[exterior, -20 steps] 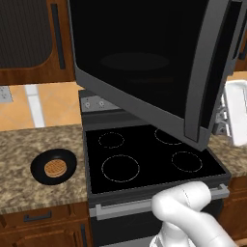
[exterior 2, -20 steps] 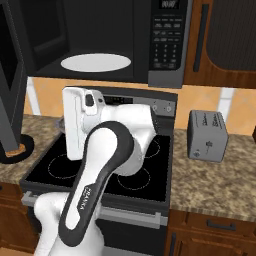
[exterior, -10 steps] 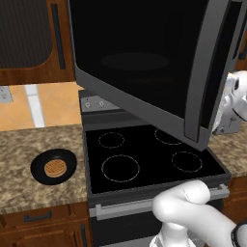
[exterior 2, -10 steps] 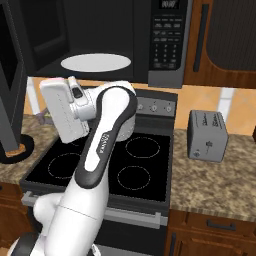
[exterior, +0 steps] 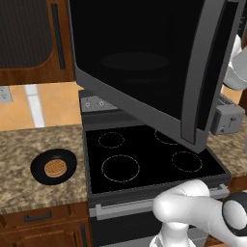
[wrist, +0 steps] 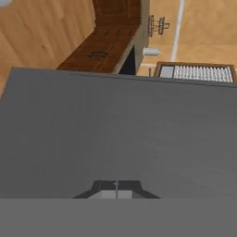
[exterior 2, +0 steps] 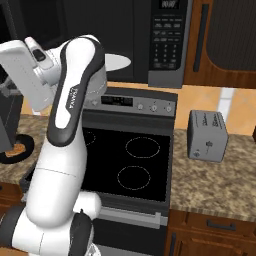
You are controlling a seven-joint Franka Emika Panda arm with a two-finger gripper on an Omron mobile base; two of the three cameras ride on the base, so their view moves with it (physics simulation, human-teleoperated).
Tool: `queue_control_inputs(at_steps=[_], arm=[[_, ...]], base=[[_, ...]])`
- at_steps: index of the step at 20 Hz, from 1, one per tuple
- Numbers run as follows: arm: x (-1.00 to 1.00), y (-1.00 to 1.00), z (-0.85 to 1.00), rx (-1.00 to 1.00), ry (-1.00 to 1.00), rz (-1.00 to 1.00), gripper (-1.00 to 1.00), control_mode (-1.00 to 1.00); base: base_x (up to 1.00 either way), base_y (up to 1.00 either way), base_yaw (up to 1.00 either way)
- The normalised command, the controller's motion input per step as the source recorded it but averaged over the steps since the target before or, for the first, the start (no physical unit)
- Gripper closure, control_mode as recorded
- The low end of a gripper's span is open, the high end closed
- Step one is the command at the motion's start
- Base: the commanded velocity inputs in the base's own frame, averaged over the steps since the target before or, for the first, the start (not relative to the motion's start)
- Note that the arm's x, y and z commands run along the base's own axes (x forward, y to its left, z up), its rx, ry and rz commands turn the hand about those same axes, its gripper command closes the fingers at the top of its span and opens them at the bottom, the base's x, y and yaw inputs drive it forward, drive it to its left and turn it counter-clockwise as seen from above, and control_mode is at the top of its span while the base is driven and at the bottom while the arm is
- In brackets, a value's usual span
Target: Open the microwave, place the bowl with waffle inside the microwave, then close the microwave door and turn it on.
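Bowl (exterior: 53, 167) w/ waffle (exterior: 55, 168) in it sits flat on the granite worktop (exterior: 19, 193) left of the stove (exterior: 144, 159), about midway between the front and back edges, nothing touching it; in the right base view its rim just peeks out at far left under the door. Microwave door (exterior: 140, 67) is swung partly open, hanging out over the stove w/ its dark bar handle (exterior: 205, 72) at the free edge; cavity w/ white plate (exterior 2: 117, 61) stands open, keypad panel at its right. Tool (wrist: 116, 187) is up high behind that door panel, fingertips together, holding nothing, facing a flat grey surface in the hand view, prob. the door's inner face. Key relation: bowl lies well below and to the left of the tool, on the other side of the open door, so the arm (exterior 2: 75, 100) likely has to drop clear of the door's lower edge and swing left-down over the worktop before a grasp. Bowl is round, so no long axis to match; a rim pinch from above looks the sensible approach, and the tool must part first. Toaster (exterior 2: 207, 135) on the right worktop is well out of the way.
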Motion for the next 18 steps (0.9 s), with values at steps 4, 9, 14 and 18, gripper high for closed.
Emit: queue_control_inputs(at_steps=[4,9,14,18], arm=[[-0.97,0.81,-0.02,0.01,-0.03,-0.06,1.0,-1.0],[-0.47,1.0,-0.12,0.0,-0.09,-0.14,1.0,-1.0],[0.02,1.0,-0.06,0.0,-0.18,-0.22,1.0,-1.0],[0.03,0.9,0.03,0.0,-0.26,-0.21,1.0,-1.0]], base=[[0.0,0.0,0.0],[0.0,0.0,0.0],[0.0,0.0,0.0],[0.0,0.0,0.0]])
